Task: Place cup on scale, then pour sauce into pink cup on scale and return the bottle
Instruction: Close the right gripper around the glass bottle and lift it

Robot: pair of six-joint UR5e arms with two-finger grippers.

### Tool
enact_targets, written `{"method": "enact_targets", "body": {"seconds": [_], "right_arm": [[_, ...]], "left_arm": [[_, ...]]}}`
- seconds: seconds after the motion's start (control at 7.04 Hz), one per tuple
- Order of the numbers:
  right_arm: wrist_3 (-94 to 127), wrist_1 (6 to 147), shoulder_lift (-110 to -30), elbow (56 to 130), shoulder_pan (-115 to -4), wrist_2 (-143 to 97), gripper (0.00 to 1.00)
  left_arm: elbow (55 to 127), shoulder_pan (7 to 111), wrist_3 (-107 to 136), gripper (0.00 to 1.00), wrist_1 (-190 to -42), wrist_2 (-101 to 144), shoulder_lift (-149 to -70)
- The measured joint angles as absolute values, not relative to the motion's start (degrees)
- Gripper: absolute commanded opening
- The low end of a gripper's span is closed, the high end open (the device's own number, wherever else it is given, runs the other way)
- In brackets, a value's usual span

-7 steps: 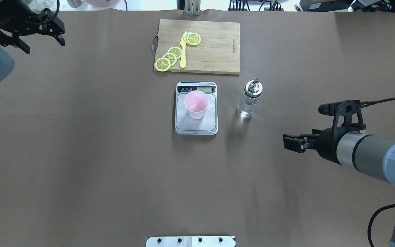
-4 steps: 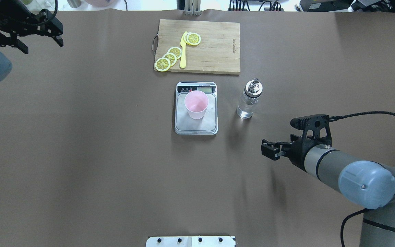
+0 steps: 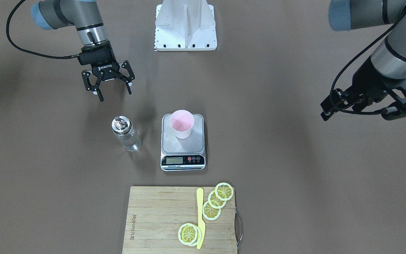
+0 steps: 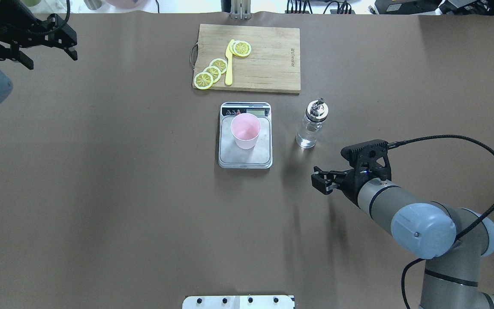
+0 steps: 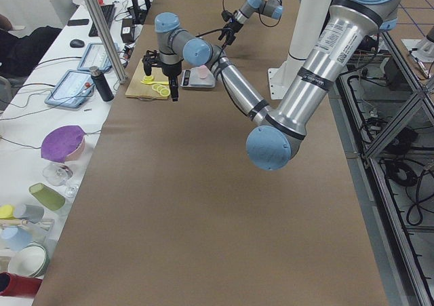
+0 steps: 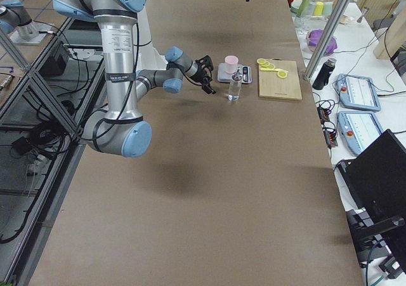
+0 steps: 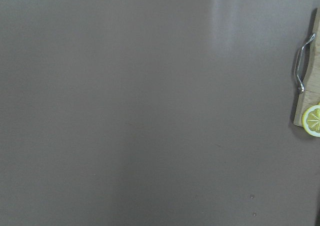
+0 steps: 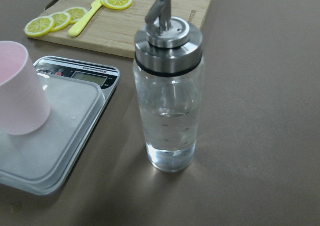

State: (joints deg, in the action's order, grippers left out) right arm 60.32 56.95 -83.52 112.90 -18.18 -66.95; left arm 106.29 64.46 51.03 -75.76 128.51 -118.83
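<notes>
The pale pink cup [image 4: 245, 131] stands upright on the scale [image 4: 255, 158]; the front-facing view shows the cup [image 3: 181, 123] on the grey platform of the scale [image 3: 169, 145]. The clear glass bottle [image 4: 311, 125] with its silver pourer cap stands on the table right of the scale, holding clear liquid. My right gripper [image 4: 320, 182] is open and empty, a short way in front of the bottle and apart from it. Its wrist view shows the bottle [image 8: 169, 105] close ahead, with the cup [image 8: 17, 95] at the left. My left gripper [image 4: 52, 59] is open and empty at the far left.
A wooden cutting board [image 4: 268, 64] lies behind the scale with several lemon slices [image 4: 212, 71] and a yellow knife [image 4: 229, 64]. The left wrist view shows brown table and the board's metal handle [image 7: 300, 70]. The robot's base plate [image 4: 238, 301] is at the near edge.
My right arm has swung left, bringing its open gripper closer to the bottle. My left gripper has stayed near the far left corner. Cup, scale and bottle have not moved.
</notes>
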Motion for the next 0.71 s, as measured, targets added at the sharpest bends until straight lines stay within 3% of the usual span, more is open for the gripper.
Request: {"method": "enact_targets", "body": {"seconds": [0.71], "right_arm": [[52.57,48.35,-78.59,103.25,-21.62,-65.68,1.00]], "left_arm": [[106.11,64.39,51.09,0.99,-75.76,128.47,-118.83]]}}
